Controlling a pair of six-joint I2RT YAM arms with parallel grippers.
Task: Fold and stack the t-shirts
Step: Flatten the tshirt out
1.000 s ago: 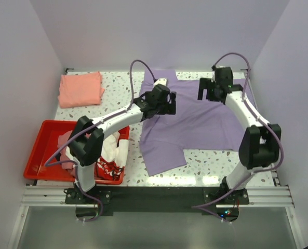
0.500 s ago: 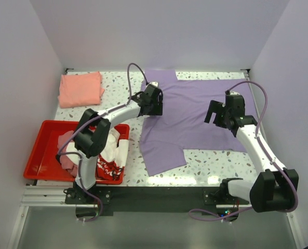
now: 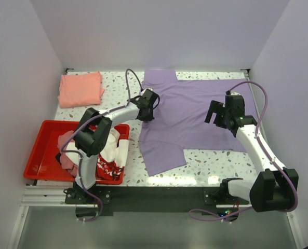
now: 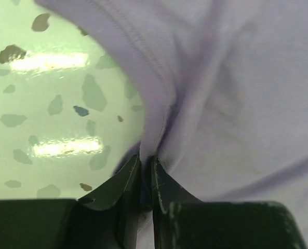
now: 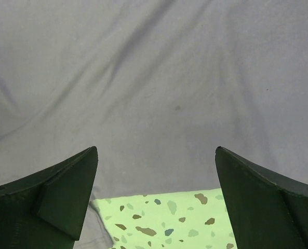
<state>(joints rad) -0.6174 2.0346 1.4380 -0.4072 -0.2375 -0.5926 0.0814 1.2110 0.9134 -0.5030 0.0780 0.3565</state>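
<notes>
the purple tee (image 3: 195,111) lies spread from the worktop's (image 3: 117,83) middle to its far right corner, limp and light, likely best taken at hems; the left gripper (image 4: 146,161) is pinched tight on its left edge, the right gripper (image 5: 156,150) hangs wide open, empty, over its middle.

The left arm (image 3: 94,136) hides part of the clothes (image 3: 120,151) heaped in the red tray (image 3: 37,148), and both wrist views crop the purple t-shirt (image 4: 237,104).
</notes>
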